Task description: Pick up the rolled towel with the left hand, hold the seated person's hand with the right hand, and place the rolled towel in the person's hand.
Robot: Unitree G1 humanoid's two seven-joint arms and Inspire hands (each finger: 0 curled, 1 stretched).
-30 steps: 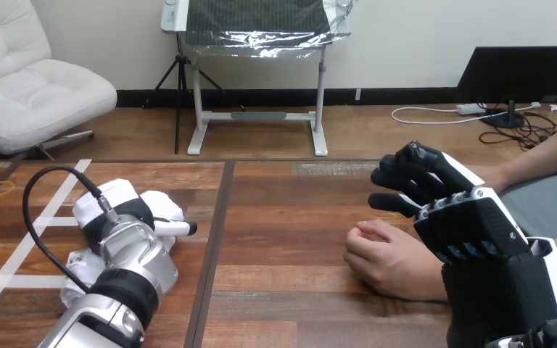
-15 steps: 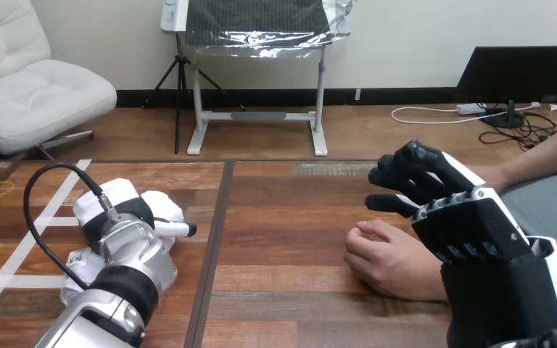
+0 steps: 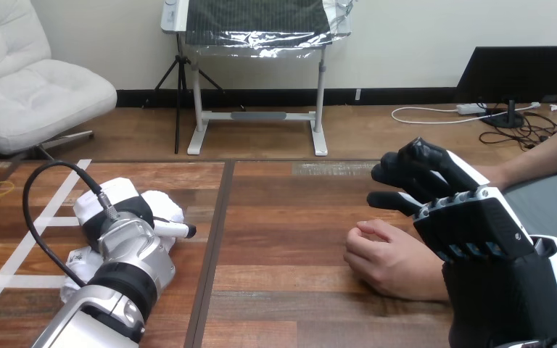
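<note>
The white rolled towel [image 3: 165, 205] lies on the left half of the wooden table [image 3: 283, 217], mostly covered by my left hand [image 3: 116, 206], which rests on top of it. At the right, the person's hand [image 3: 384, 254] lies loosely curled on the table. My right hand [image 3: 471, 225] hovers well above the table, in front of the wrist, back toward the camera. Its black fingers [image 3: 413, 170] are relaxed and reach forward past the person's hand with nothing in them. The person's wrist is hidden behind my right hand.
White tape lines [image 3: 25, 246] mark the table's left part. A dark seam [image 3: 216, 232] runs down the table's middle. The person's other forearm [image 3: 544, 152] comes in at the upper right. Bare wood lies between the towel and the person's hand.
My left hand stays on the towel. My right hand has barely shifted. The person's hand has not moved.
</note>
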